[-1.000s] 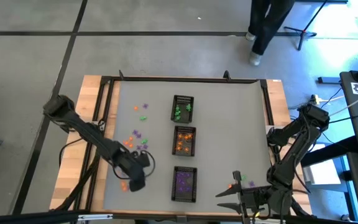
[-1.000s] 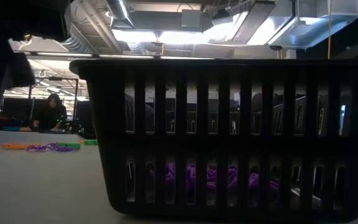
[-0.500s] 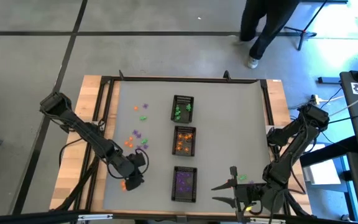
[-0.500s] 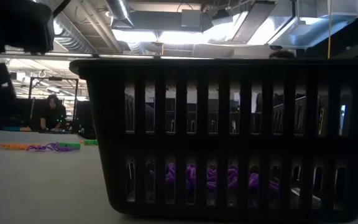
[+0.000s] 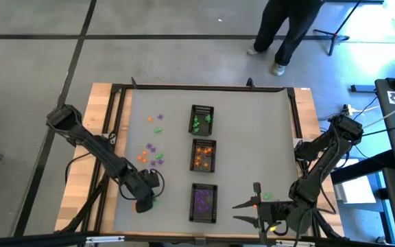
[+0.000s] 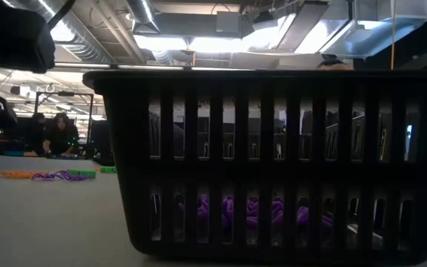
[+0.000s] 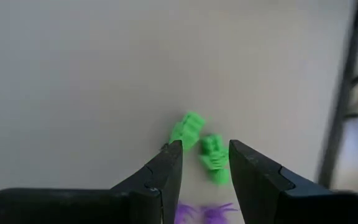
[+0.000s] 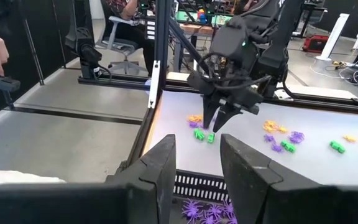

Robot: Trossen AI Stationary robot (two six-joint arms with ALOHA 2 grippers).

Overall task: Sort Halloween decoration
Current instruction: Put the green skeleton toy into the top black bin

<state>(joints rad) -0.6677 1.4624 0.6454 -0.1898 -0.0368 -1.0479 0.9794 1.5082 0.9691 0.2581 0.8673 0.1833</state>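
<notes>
Green trinkets [image 7: 202, 144] near table's front-left edge [image 5: 118, 221], under seemingly parted, empty left tool [image 7: 205, 163].

Left gripper [image 5: 145, 204] lowered near table's front-left, fingers parted, right gripper [image 5: 247, 210] parted at front edge

My two arms are dark, almost black, made of long thin tubes with thick round joints. A black cable runs in a loop beside my left arm. My left hand [image 7: 201, 177] has two flat black fingers [image 7: 166, 171] with slanted tips. My right hand [image 8: 194, 168] has the same two wide, dark fingers. On its wrist is a small yellow spot.
</notes>
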